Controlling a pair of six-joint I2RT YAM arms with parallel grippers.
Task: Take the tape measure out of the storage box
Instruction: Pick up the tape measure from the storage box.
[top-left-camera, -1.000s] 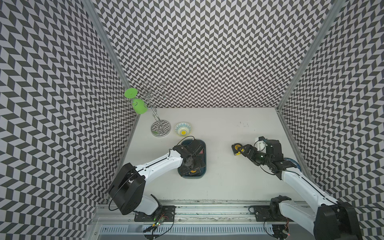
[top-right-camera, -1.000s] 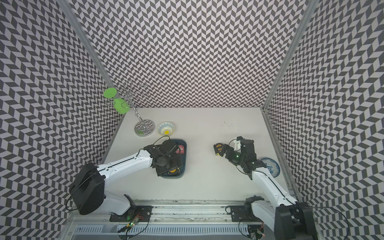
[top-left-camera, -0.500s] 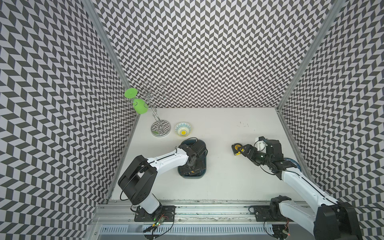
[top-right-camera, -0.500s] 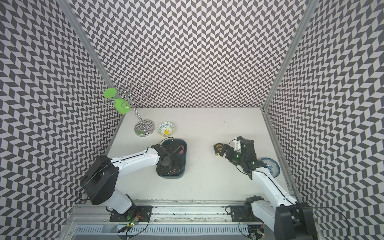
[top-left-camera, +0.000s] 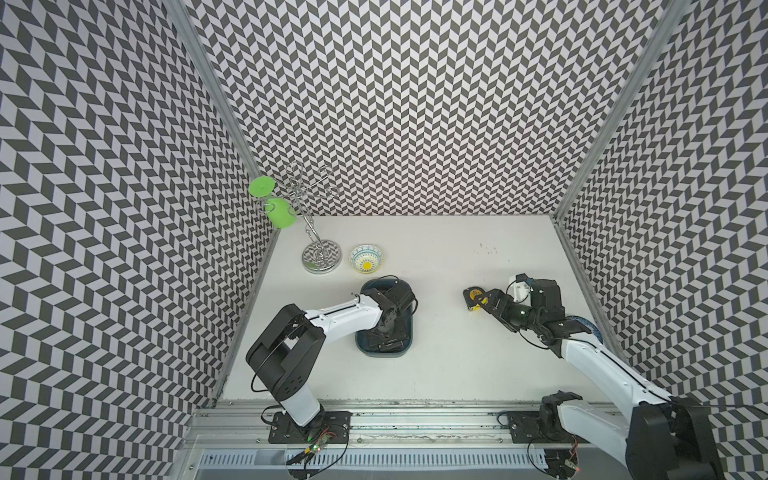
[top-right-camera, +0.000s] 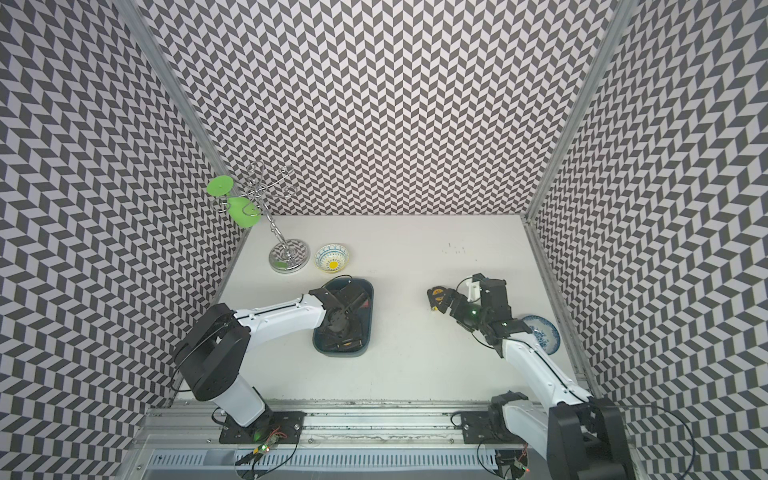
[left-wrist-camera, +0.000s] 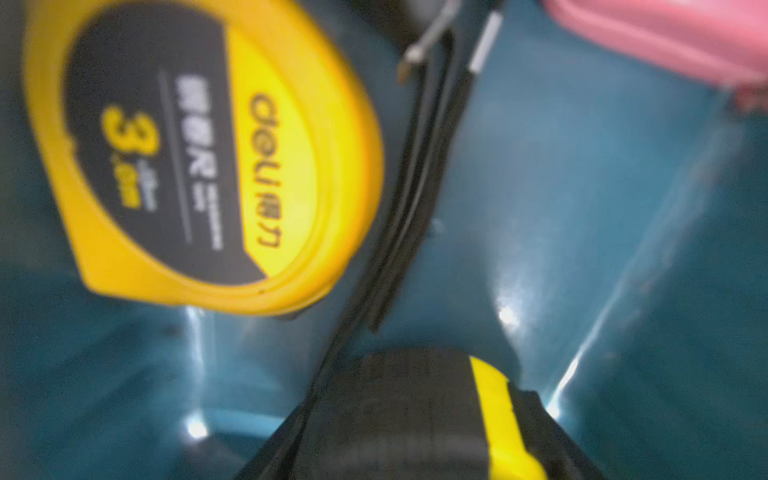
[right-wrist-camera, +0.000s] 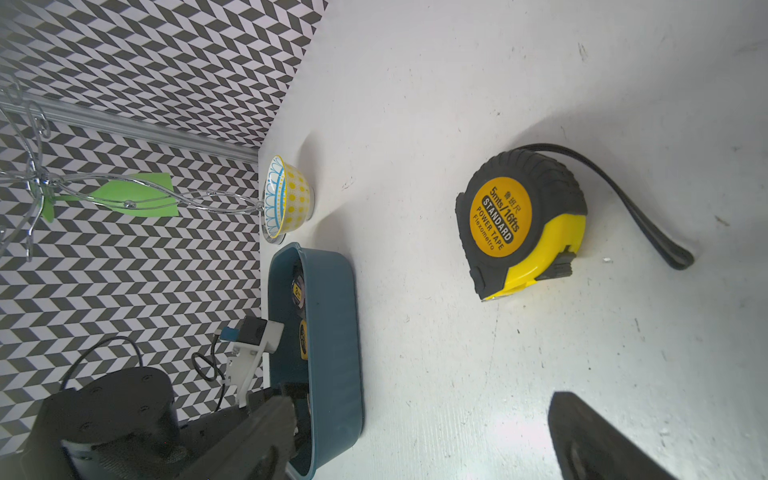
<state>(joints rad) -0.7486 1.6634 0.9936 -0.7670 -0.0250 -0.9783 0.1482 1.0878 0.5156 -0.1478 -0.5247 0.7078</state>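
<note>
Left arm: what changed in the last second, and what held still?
The left arm's elbow swung in toward the storage box and the left gripper dipped into its near end, closing on a tape measure. The right gripper, open beside the tape measure on the table, stayed put.

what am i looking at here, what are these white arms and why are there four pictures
These are two white robot arms bolted to the near edge of a white table, each ending in a two-finger gripper. Two pictures look down from overhead and show nearly the same view. The other two come from cameras on the wrists.

The left gripper reaches into the teal storage box. Its wrist camera shows a yellow tape measure, a black-and-yellow tape measure very close to the lens, and something pink. It grips the black-and-yellow tape measure.

The right gripper is open near a loose tape measure lying on the table. A patterned bowl, a wire stand and a plate are also there.
</note>
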